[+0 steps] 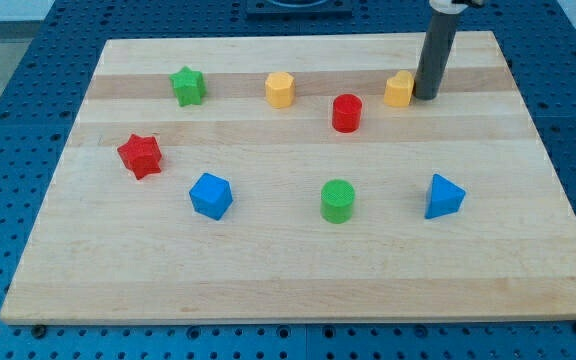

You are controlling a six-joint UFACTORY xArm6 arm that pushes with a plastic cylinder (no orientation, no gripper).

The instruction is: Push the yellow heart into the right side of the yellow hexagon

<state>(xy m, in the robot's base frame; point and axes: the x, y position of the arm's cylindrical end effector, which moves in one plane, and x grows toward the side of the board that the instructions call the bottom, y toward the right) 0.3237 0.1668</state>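
Observation:
The yellow heart (399, 89) lies near the view's top, right of centre. My tip (426, 97) rests on the board right against the heart's right side. The yellow hexagon (280, 89) stands to the heart's left, at about the same height in the view. A red cylinder (346, 113) sits between them, slightly lower in the view.
A green star (187, 86) is left of the hexagon. A red star (140, 155) is at the left. A blue cube (210, 195), a green cylinder (337, 201) and a blue triangular block (443, 196) lie in a row lower down on the wooden board (298, 280).

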